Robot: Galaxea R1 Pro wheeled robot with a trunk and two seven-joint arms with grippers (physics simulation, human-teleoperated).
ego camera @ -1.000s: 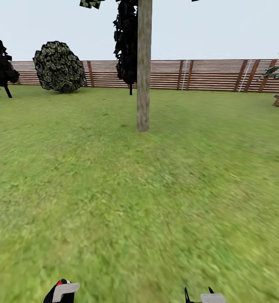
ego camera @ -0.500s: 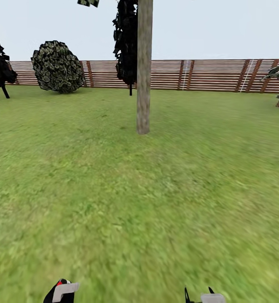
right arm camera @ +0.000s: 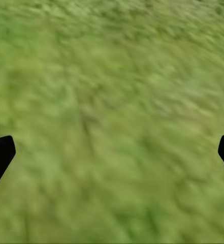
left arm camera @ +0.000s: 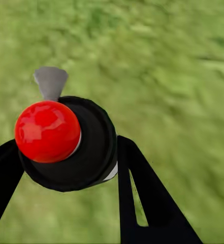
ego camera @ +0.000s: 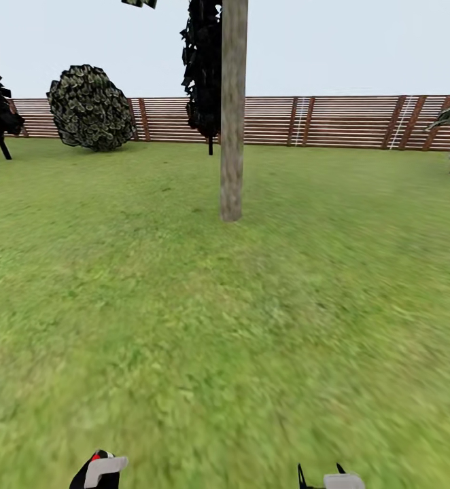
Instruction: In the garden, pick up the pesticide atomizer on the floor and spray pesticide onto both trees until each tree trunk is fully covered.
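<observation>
Red-capped and dark-bodied, the pesticide atomizer (left arm camera: pixel 66 145) sits clamped between the black fingers (left arm camera: pixel 142 203) of the left gripper (left arm camera: pixel 66 168), its grey nozzle (left arm camera: pixel 51 81) jutting out over blurred grass. In the head view it shows at the lower left edge of the frame (ego camera: pixel 97 468), while the right gripper (right arm camera: pixel 112 152) at the lower right carries nothing, its fingertips spread wide over the lawn (ego camera: pixel 184 326). The little bottle looks light and rigid, its rounded body probably slick, so a grip around the wide dark middle, clear of cap and nozzle, seems soundest. Beyond the open grass, in the upper centre, rises a pale mottled tree trunk (ego camera: pixel 232 115), well apart from the robot. Behind it runs the brown slatted fence (ego camera: pixel 347 122), with a round bush (ego camera: pixel 91 107) at upper left.
</observation>
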